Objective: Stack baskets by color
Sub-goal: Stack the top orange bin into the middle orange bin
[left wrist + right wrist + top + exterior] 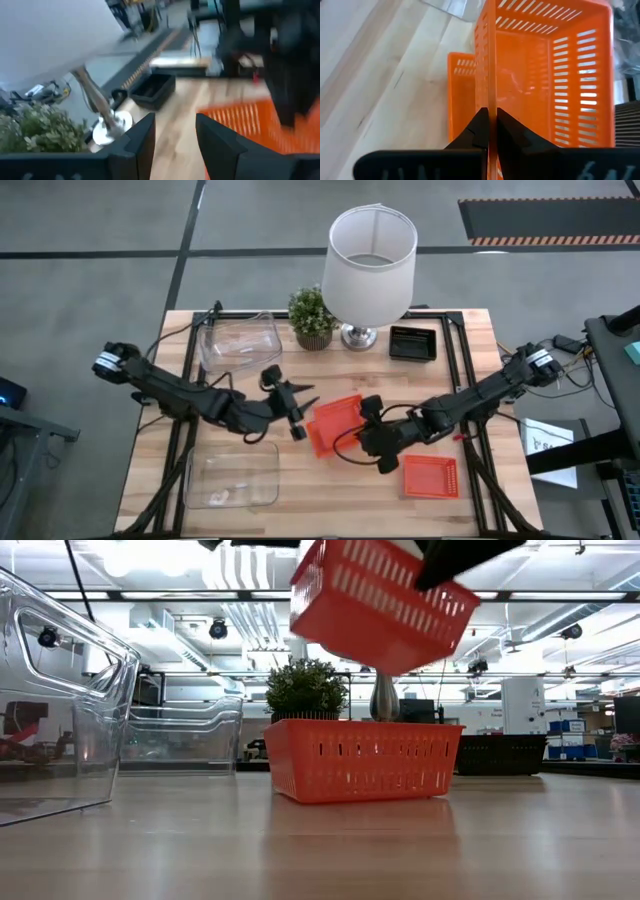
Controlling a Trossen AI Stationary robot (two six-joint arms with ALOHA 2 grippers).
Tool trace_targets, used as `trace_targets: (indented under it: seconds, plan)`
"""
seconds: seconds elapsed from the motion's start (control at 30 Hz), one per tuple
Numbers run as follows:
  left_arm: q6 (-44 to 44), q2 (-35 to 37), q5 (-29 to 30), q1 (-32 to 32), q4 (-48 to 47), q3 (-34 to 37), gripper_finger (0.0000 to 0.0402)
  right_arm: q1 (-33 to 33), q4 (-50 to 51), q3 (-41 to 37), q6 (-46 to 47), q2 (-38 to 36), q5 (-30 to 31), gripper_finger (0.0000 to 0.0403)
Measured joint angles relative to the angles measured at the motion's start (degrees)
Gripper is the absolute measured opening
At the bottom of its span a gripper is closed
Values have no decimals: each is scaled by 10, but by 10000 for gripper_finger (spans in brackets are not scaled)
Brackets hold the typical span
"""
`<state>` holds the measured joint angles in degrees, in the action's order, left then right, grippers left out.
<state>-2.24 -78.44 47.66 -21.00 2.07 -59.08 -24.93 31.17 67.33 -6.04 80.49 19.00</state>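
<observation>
Tilted slotted orange basket (385, 602) aloft

No legible txt anywhere.

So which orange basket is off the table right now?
The tilted orange basket at table centre, pinched by the right gripper; the other two orange baskets lie flat.

1. I saw a light wooden table (330, 490) with a dark frame bearing everything.
2. At the back stood a white-shaded lamp (368, 250) beside a small potted plant (312, 317).
3. A black basket (412, 343) sat right of the lamp.
4. Clear bins rested back left (240, 343) and front left (232, 476).
5. One orange basket (431, 476) lay front right.
</observation>
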Motion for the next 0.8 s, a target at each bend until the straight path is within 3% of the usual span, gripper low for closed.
trace_targets:
  seconds: [0.23, 0.6, 0.8]
  plan:
    - [4, 38, 59, -1, 34, 38, 125, 0, 0, 15, -2, 64, 0, 9]
    - [-2, 51, 63, -2, 37, 61, 125, 2, 76, 92, 0, 171, 9, 12]
    - [-2, 46, 63, -3, 35, 61, 125, 9, 79, 116, 3, 198, 5, 38]
